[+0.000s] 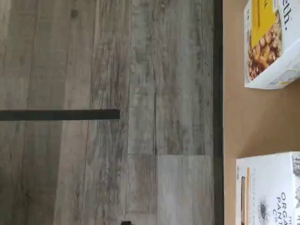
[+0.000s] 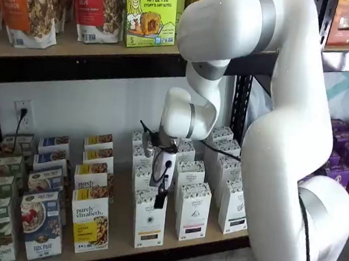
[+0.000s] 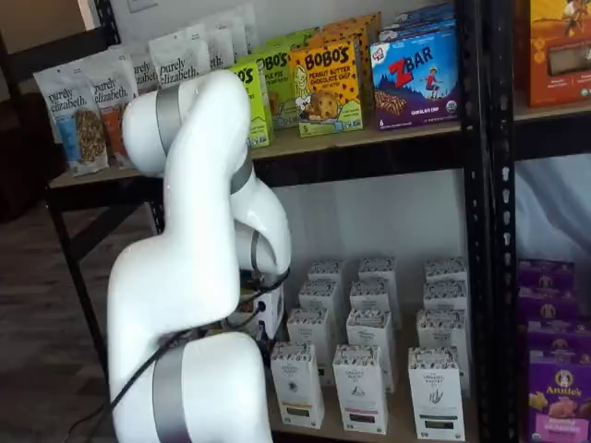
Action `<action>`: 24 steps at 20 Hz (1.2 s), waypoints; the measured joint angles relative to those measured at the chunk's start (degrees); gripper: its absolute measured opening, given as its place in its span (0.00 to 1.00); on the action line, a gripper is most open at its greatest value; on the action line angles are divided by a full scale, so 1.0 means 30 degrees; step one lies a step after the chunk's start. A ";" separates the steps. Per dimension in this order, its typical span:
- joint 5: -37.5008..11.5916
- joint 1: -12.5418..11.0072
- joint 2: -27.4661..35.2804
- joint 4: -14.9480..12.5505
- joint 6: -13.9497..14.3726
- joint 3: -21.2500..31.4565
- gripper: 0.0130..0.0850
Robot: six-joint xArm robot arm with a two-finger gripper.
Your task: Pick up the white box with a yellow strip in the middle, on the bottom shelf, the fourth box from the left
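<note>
The white box (image 2: 149, 219) with a yellow band low on its front stands at the front of the bottom shelf (image 2: 120, 231), right of a purely elizabeth box (image 2: 90, 222). It shows in both shelf views, in one as the leftmost front white carton (image 3: 297, 383). My gripper (image 2: 160, 201) hangs in front of this box's top, its black fingers seen side-on with nothing in them. The wrist view catches a corner of the white box (image 1: 272, 187) on the tan shelf board (image 1: 253, 117), with the purely elizabeth box (image 1: 272, 42) beside it.
More white cartons (image 2: 193, 211) stand right of and behind the target. Cereal boxes (image 2: 41, 224) fill the shelf's left part. A black front rail (image 1: 218, 112) edges the board above a grey plank floor (image 1: 140, 93). My white arm (image 2: 283, 146) hides the shelf's right side.
</note>
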 joint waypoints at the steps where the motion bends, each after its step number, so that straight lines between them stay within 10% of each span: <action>1: 0.0089 0.0000 0.0009 -0.0124 0.0110 -0.0024 1.00; 13: -0.0467 0.0107 0.0652 0.1708 -0.1506 -0.0308 1.00; 24: -0.0276 -0.0308 0.2273 0.1186 -0.1379 -0.2236 1.00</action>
